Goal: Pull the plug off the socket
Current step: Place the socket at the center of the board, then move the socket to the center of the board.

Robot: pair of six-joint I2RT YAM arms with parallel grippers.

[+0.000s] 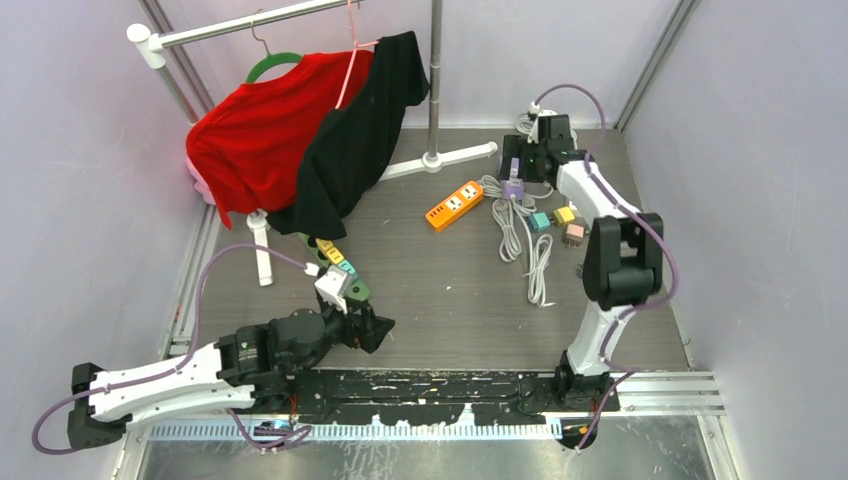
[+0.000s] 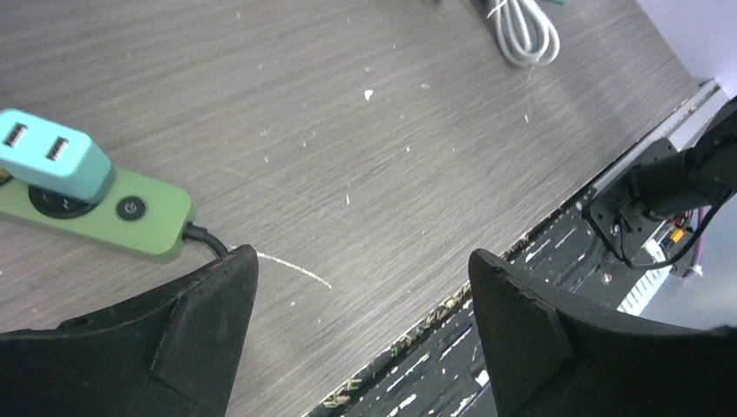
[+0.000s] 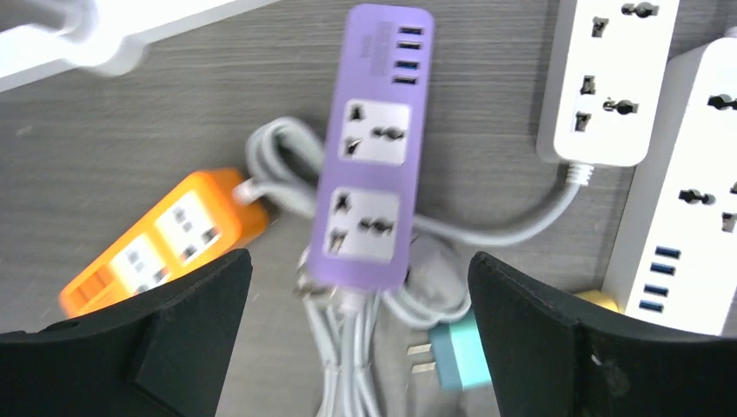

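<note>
A teal plug (image 2: 52,156) with two USB ports sits in the green socket strip (image 2: 130,217), beside its power button. From above, this green socket strip (image 1: 355,291) lies at the left with the teal plug (image 1: 346,268) and a yellow one (image 1: 326,250) on it. My left gripper (image 2: 362,254) is open over bare table, to the right of the strip's cord end; seen from above, the left gripper (image 1: 375,325) is just below the strip. At the far right, my right gripper (image 3: 360,256) hangs open over a purple socket strip (image 3: 369,165), holding nothing.
A loose teal plug (image 3: 456,352) lies prongs out by the grey coiled cord (image 3: 356,347). An orange strip (image 3: 165,243) and white strips (image 3: 608,78) flank the purple one. A clothes rack with red (image 1: 260,135) and black (image 1: 355,130) garments stands at the back left.
</note>
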